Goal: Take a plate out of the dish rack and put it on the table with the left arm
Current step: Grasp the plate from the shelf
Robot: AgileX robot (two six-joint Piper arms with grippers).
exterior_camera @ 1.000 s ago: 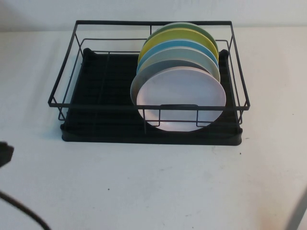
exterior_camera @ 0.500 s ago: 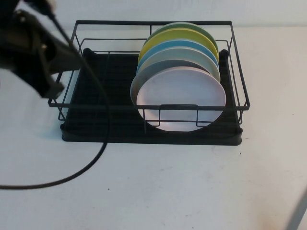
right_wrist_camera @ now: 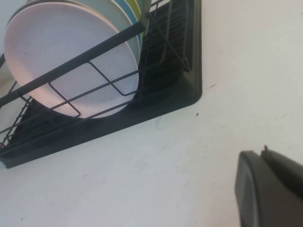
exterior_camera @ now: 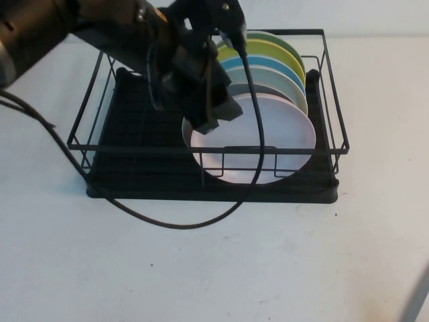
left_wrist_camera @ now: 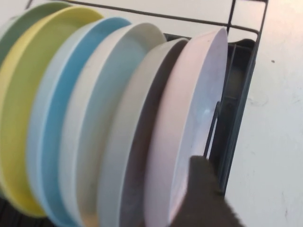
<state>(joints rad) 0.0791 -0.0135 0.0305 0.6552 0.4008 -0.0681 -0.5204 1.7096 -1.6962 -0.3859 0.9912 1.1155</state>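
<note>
Item 1, dish rack (exterior_camera: 90, 144): black wire frame on a black tray base, standing on the white counter (exterior_camera: 214, 268) toward its far side. The left half of the tray is bare.

Item 2, plate (exterior_camera: 265, 137): pale pink, standing on edge at the near end of a row of plates in the right half of the rack, leaning back on the pale grey-blue plate (left_wrist_camera: 120, 142) behind it. Being foremost, it is likely the easiest to lift clear without disturbing the rest. The rack's near top rail crosses in front of its lower half, so it would probably have to come up before it comes toward the near side.

Item 3, remaining row: another pale grey-blue plate, light blue plate (left_wrist_camera: 57, 123), yellow-green plate (left_wrist_camera: 21, 104) and a green one at the far end.

Item 4, left gripper (exterior_camera: 218, 114): poised over the pink plate's upper left rim, the arm reaching in from the far left, its cable trailing over the near rail onto the counter. One dark fingertip (left_wrist_camera: 203, 198) lies by the plate's face in the left wrist view. Whether the fingers are spread or closed cannot be told; nothing appears gripped.

Item 5, right gripper (right_wrist_camera: 270, 194): parked low over the counter, near right of the rack, well apart from the plates. Its fingers are closed.
</note>
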